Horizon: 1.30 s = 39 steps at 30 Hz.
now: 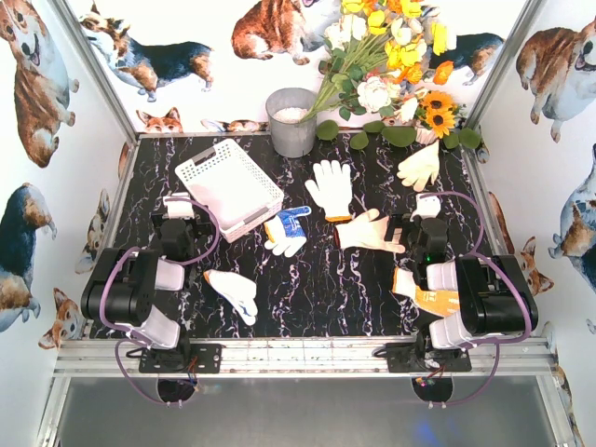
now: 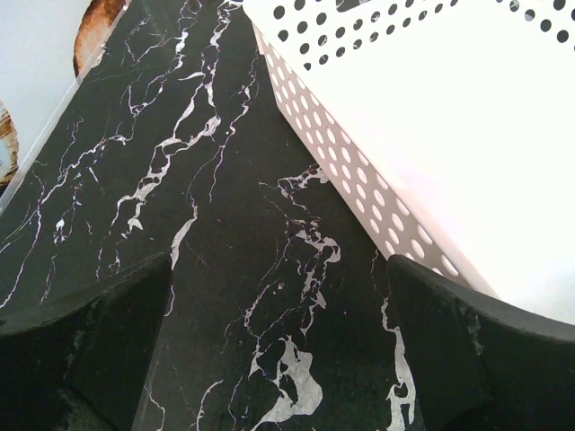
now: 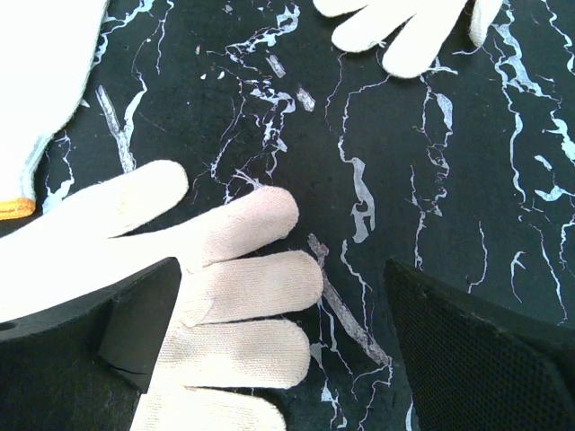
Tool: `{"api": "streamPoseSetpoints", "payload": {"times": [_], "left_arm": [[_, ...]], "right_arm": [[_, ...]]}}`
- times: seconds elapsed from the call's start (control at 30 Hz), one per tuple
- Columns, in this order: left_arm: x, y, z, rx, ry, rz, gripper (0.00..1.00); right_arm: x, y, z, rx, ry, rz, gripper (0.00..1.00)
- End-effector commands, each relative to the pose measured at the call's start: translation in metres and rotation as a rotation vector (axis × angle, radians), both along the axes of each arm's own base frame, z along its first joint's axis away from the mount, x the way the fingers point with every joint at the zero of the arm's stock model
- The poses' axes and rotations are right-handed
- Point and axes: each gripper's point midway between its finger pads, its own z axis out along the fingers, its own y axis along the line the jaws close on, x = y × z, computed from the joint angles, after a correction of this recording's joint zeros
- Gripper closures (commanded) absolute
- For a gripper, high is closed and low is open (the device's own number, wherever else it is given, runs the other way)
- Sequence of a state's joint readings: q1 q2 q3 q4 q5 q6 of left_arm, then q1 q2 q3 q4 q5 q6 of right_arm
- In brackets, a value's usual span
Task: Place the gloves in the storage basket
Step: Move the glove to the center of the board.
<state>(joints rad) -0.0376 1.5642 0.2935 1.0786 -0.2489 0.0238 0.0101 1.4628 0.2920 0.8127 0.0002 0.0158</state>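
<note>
Top external has the basket skewed at 10 o'clock from the table centre, nothing in it yet. All six gloves are out on the marble. The blue glove is dead centre, touching the basket's near corner. The white glove is at 1 o'clock and the cream glove at 3. A far glove sits at 2, an orange glove at 4 partly under the right arm, and a near glove at 8.

Left wrist: the left gripper hangs over bare marble, jaws spread wide and gripping nothing, with the basket's perforated wall at 1 o'clock. Right wrist: the right gripper is just as wide and just as empty. The cream glove's fingers lie under the gap, from 9 o'clock to the middle.

These are knit gloves, so they should be light, limp and not fragile. The weave should give the pads good friction. The catch is that they lie flat, so the jaws probably have to come right down to the marble and pinch up a fold. The palm or cuff looks like the best hold. Taken by one finger, a glove would likely dangle, swing and catch on the basket rim.
</note>
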Motion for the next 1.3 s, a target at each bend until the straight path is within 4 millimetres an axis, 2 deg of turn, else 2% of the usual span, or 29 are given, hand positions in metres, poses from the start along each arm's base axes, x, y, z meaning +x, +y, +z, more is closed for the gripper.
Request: {"api": "streamPoseSetpoints", "payload": {"times": [0.0,0.3,0.4,0.5,0.6,0.67,0.73,0.83,0.87,0.9,0.93,0.97,1.0,1.03,1.17,1.27], "left_arm": [[0.006,0.003,0.012,0.003,-0.038,0.001,0.00],[0.006,0.003,0.013,0.004,-0.038,0.003,0.00],[-0.001,0.011,0.023,0.008,-0.069,0.070,0.00],[-0.015,0.014,0.038,-0.013,-0.069,0.112,0.00],[-0.031,0.014,0.058,-0.069,-0.028,0.136,0.00],[-0.042,0.016,0.076,-0.127,-0.050,0.173,0.00],[-0.052,0.022,0.102,-0.219,-0.084,0.243,0.00],[-0.055,0.004,0.137,-0.292,-0.070,0.159,0.01],[-0.052,-0.005,0.147,-0.305,-0.050,0.113,0.00],[-0.052,-0.012,0.150,-0.316,0.004,0.082,0.00],[-0.052,-0.020,0.151,-0.329,0.056,0.053,0.00],[-0.049,-0.027,0.167,-0.334,0.073,0.013,0.00],[-0.048,-0.034,0.171,-0.328,0.110,-0.027,0.00],[-0.048,-0.039,0.176,-0.320,0.141,-0.065,0.00],[-0.049,-0.051,0.186,-0.241,0.206,-0.180,0.00],[-0.053,-0.045,0.180,-0.196,0.219,-0.166,0.00]], "right_arm": [[0.015,-0.002,0.023,-0.013,-0.080,-0.002,0.00],[0.014,-0.003,0.023,-0.012,-0.083,-0.004,0.00],[0.016,-0.013,0.038,-0.005,-0.093,-0.073,0.00],[0.006,-0.021,0.052,0.014,-0.038,-0.135,0.00],[-0.011,-0.022,0.082,0.058,-0.044,-0.166,0.00],[-0.026,-0.020,0.111,0.100,-0.099,-0.172,0.00],[-0.041,-0.018,0.140,0.140,-0.185,-0.169,0.00],[-0.068,-0.016,0.177,0.233,-0.267,-0.185,0.00],[-0.078,-0.013,0.183,0.254,-0.252,-0.182,0.00],[-0.086,-0.010,0.191,0.278,-0.235,-0.177,0.00],[-0.093,-0.007,0.193,0.300,-0.193,-0.176,0.00],[-0.099,-0.003,0.193,0.318,-0.145,-0.166,0.00],[-0.104,0.002,0.198,0.333,-0.112,-0.149,0.00],[-0.108,0.009,0.195,0.346,-0.058,-0.123,0.00],[-0.124,0.031,0.169,0.413,0.173,-0.071,0.00],[-0.140,0.021,0.139,0.390,0.312,-0.160,0.00]]}}
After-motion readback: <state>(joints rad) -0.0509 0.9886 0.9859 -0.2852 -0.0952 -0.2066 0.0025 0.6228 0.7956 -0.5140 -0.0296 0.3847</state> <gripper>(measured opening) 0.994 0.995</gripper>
